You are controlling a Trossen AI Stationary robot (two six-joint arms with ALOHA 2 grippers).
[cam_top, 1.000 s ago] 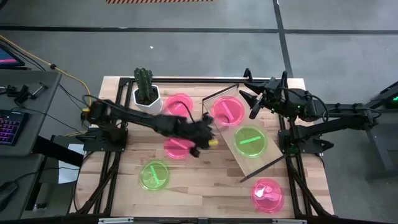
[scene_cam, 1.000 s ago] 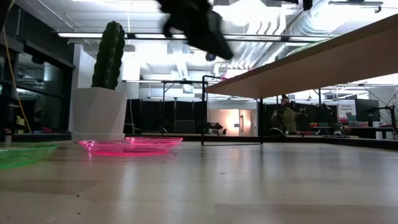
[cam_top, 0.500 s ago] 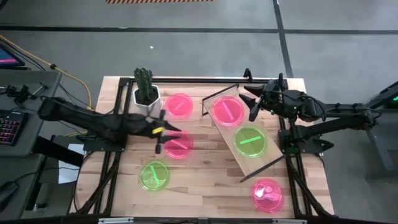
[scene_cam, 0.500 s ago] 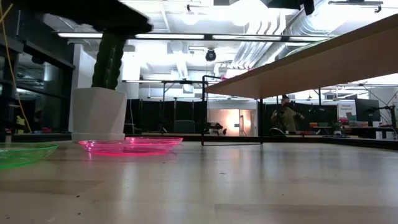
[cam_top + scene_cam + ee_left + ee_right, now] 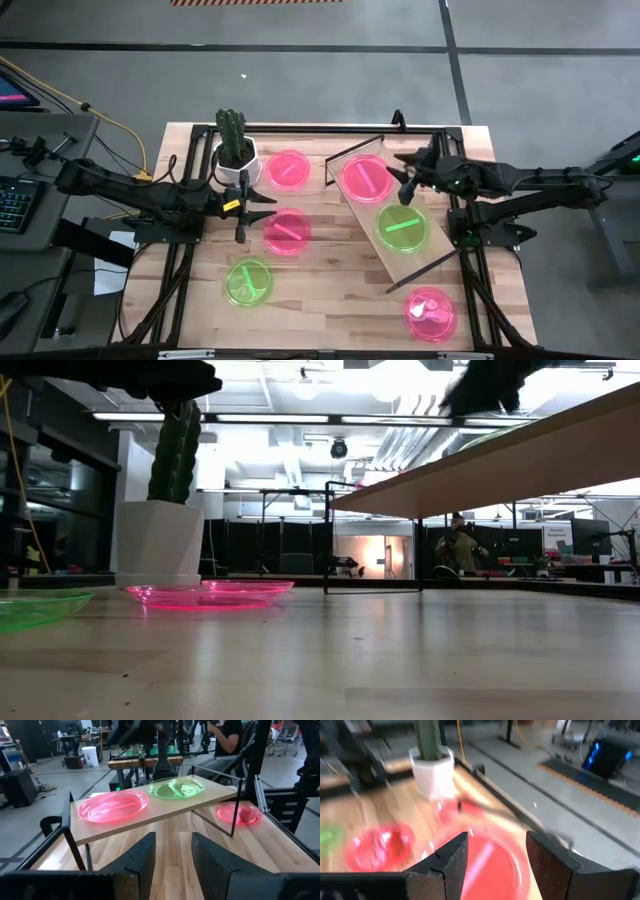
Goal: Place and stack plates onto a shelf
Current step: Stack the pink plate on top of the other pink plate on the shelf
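Note:
The shelf [image 5: 434, 254] stands slanted on the right half of the table. A pink plate [image 5: 366, 178] and a green plate [image 5: 402, 226] lie on it; both also show in the left wrist view, pink [image 5: 114, 805] and green [image 5: 176, 787]. Two pink plates [image 5: 288, 168] [image 5: 287, 231] and a green plate [image 5: 248, 281] lie on the tabletop at the left, and another pink plate [image 5: 430, 311] at the near right. My left gripper [image 5: 262, 208] is open and empty beside the cactus pot. My right gripper [image 5: 405, 183] is open and empty above the shelf, at the right edge of its pink plate.
A white hexagonal pot with a cactus [image 5: 236, 150] stands at the far left of the table, close to my left gripper. Black frame rails run along the table's edges. A person sits in the room beyond the table [image 5: 227, 735].
My left gripper has drawn back from beside the shelf toward the table's left edge and now sits near the cactus pot. My right gripper has come a little toward the near edge, over the shelf. No plate has moved.

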